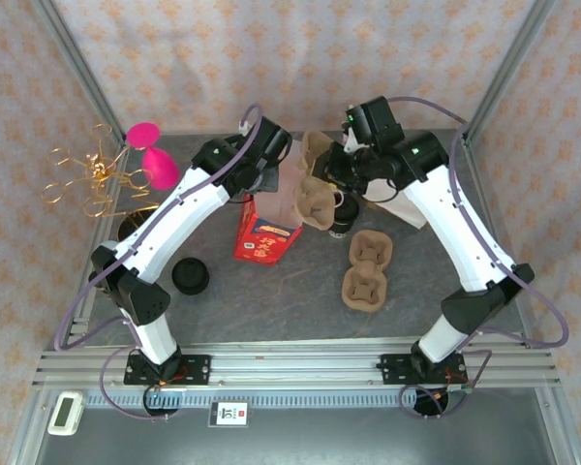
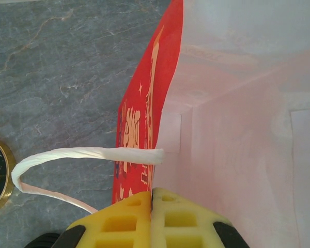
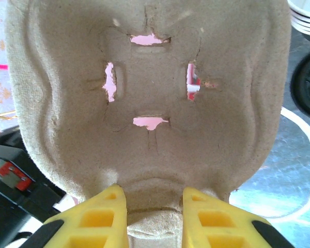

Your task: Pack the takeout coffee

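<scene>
**Q:** Left gripper [image 2: 152, 199], state?

**A:** Clenched on the rim of the red paper bag [image 2: 139, 129]. My yellow fingers [image 2: 119, 219] pinch the wall flat. The white twisted paper handle [image 2: 82, 155] loops off to one side, free.

**Q:** Right gripper [image 3: 155, 195]?

**A:** Grasping the tan moulded-pulp cup carrier [image 3: 150, 77] by one edge. The jaws are closed partway onto it, and its broad face is turned to my wrist camera. Its cross-cut slots are empty.

**Q:** Where's the carrier relative to the bag?

**A:** In the top view it's held up off the grey stone-look desk [image 1: 300, 300]. It sits just beside the bag's open mouth, on my right side of it, so the mouth lies to my left of the carrier. The bag sits between my two arms, mouth upward. I can't tell whether the carrier's lower edge overlaps the rim.

**Q:** Long axis? Which arm moves?

**A:** My read is that the mouth is a narrow slot held open on one side only. The carrier should go in edge first, with its long side along that slot. The right arm has it and is nearer, while the left just props the rim.

**Q:** Anything else?

**A:** One spare pulp carrier lies flat near my right arm, well apart from the bag.
</scene>
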Robot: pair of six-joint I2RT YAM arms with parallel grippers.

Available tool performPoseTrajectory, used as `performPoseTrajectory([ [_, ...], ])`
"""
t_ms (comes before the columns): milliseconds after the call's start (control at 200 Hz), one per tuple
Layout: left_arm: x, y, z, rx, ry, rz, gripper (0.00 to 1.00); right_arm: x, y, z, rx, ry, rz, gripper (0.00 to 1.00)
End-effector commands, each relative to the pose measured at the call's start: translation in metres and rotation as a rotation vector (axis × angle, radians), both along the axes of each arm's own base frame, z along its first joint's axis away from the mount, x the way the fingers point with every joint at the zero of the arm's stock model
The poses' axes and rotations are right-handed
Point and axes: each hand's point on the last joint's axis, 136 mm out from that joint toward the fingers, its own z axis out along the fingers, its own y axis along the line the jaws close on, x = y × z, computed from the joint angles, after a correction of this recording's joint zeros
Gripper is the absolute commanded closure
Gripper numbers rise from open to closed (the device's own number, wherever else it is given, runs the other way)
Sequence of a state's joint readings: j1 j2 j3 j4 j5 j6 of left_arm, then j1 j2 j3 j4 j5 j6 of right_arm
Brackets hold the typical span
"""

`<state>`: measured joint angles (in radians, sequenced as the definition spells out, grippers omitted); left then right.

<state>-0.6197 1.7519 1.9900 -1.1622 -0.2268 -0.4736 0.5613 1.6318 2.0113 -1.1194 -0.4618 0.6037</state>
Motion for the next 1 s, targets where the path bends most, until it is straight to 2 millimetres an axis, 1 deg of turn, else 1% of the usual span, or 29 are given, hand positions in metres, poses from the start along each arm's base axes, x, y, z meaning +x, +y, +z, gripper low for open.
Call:
performPoseTrajectory([
  [0,0.002,-0.005,0.004,-0.029,-0.011,0.005,1.0,0.002,0.011,0.023,0.061,-0.042,0.003,0.77],
  [70,0.003,-0.005,0.003,-0.03,-0.013,0.005,1.0,0.003,0.015,0.022,0.067,-0.042,0.008,0.77],
  [175,0.004,-0.008,0.003,-0.048,-0.013,0.003,1.0,0.005,0.019,0.013,0.06,-0.023,0.011,0.77],
  [265,0.004,-0.011,0.004,-0.069,-0.017,0.0,1.0,0.008,0.021,0.009,0.065,-0.024,0.007,0.77],
  [390,0.002,-0.013,0.005,-0.096,-0.021,-0.004,1.0,0.01,0.022,-0.005,0.055,-0.007,0.001,0.78],
  [586,0.001,-0.017,0.01,-0.136,-0.028,-0.002,1.0,0.011,0.018,-0.021,0.019,0.013,-0.012,0.79],
  [651,0.0,-0.018,0.013,-0.155,-0.034,-0.002,1.0,0.012,0.013,-0.027,-0.009,0.02,-0.029,0.79],
  [731,-0.001,-0.021,0.016,-0.182,-0.042,-0.002,1.0,0.012,0.009,-0.031,-0.033,0.024,-0.046,0.79],
  [906,-0.002,-0.03,0.019,-0.257,-0.056,-0.009,1.0,0.012,0.009,-0.037,-0.04,0.045,-0.057,0.8],
  [991,-0.002,-0.028,0.02,-0.284,-0.064,0.022,1.0,0.014,0.008,-0.041,-0.058,0.051,-0.062,0.8],
])
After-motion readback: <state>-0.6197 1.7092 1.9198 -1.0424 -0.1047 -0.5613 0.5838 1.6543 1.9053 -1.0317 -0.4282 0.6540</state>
